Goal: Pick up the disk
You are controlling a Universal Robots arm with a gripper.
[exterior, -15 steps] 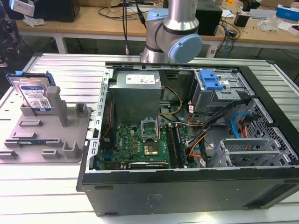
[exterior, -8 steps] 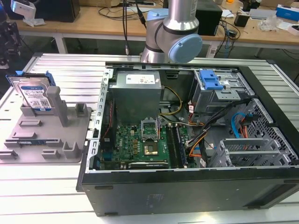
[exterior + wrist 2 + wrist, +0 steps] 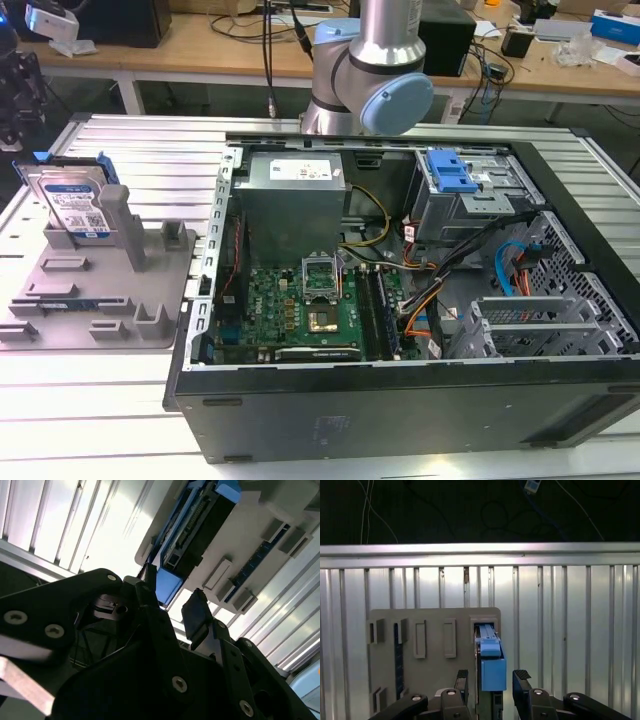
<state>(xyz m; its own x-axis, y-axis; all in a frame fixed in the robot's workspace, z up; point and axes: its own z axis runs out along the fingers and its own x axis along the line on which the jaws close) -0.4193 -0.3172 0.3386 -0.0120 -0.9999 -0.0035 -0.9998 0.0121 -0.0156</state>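
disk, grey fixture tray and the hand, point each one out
disk (image 3: 78, 208): exterior view, on its white-and-blue label.
fixture tray (image 3: 120, 295): exterior view, on a bare patch of its grey base.
hand (image 3: 492, 676): first wrist view, midway between its two fingertips.

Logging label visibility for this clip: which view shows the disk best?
The exterior view: the disk stands upright in the grey tray, its labelled face fully visible. The first wrist view shows it edge-on, blue rail inside the open end effector. The second wrist view shows its dark connector edge.
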